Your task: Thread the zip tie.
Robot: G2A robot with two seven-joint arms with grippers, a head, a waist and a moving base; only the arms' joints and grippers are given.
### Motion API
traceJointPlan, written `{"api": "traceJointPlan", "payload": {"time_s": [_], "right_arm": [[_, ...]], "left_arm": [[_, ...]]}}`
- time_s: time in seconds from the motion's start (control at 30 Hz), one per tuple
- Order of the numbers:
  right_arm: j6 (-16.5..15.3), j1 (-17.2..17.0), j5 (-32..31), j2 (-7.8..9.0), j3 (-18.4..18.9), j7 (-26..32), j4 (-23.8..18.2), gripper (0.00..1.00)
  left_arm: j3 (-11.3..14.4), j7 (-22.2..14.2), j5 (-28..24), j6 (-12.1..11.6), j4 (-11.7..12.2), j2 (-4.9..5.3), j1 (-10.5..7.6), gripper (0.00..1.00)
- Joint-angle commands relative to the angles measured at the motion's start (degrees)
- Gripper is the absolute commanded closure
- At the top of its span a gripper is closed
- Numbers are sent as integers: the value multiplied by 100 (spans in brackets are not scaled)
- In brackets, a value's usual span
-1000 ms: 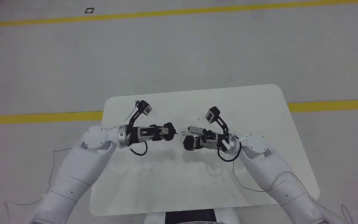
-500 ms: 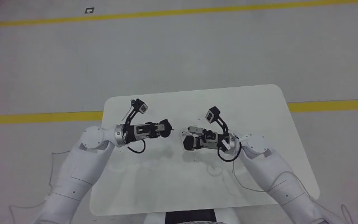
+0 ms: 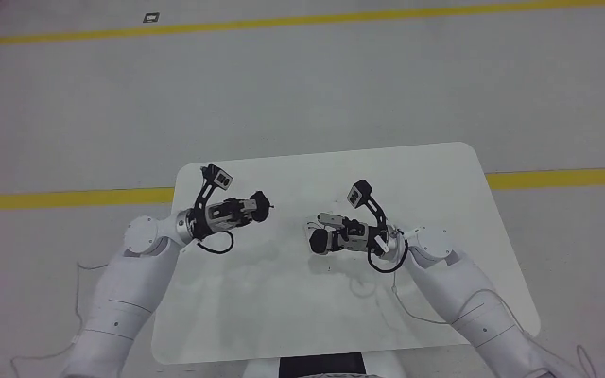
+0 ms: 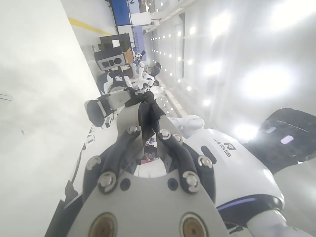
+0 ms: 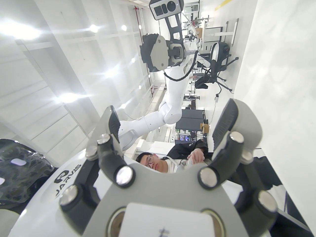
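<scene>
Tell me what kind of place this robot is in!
Probably a big robot lab or workshop hall: yellow floor lines, other white robots far behind, and an office chair.

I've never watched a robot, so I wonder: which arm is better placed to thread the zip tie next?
Left, probably. The left jaws are shut on the thin black zip tie above the table; the right jaws stand open and empty, facing it.

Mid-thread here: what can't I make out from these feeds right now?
Top view: thin dark tip beyond the left gripper, too small to identify as the zip tie.
Left wrist view: shut fingers hide whatever they pinch.
Threaded or not: cannot tell from any view.
</scene>
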Motion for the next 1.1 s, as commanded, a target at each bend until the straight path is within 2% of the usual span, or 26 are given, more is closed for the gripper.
{"api": "traceJointPlan", "payload": {"time_s": [0.0, 0.1, 0.2, 0.27, 0.37, 0.67, 0.73, 0.9, 0.97, 1.07], "right_arm": [[0, 0, 0, 0, 0, 0, 0, 0], [159, 64, -758, 38, -2, -277, -246, 0], [668, 168, -1851, 113, -27, -329, -638, 0], [1141, 221, -2453, 154, -98, -272, -827, 0], [1489, 259, -2836, 173, -198, -250, -929, 0], [1485, 251, -2859, 174, -209, -275, -941, 0], [1548, 305, -3115, 176, -245, -409, -1050, 0], [2233, 751, -4063, 152, -552, -455, -1392, 0], [2460, 1046, -4414, 119, -717, -426, -1325, 0], [2633, 1434, -4734, 52, -967, -373, -1082, 0]], "left_arm": [[2, 4, 4, 0, 0, 0, -1, 100], [2, 4, 4, 0, 0, 0, -1, 100], [2, 4, 4, 0, 0, 0, -1, 100], [2, 4, 4, 0, 0, 0, -1, 100], [2, 4, 4, 0, 0, 0, -1, 100], [2, 4, 4, 0, 0, 0, -1, 100], [2, 4, 4, 0, 0, 0, -1, 100], [2, 4, 4, 0, 0, 0, -1, 100], [2, 4, 4, 0, 0, 0, -1, 100], [2, 4, 4, 0, 0, 0, -1, 100]]}}
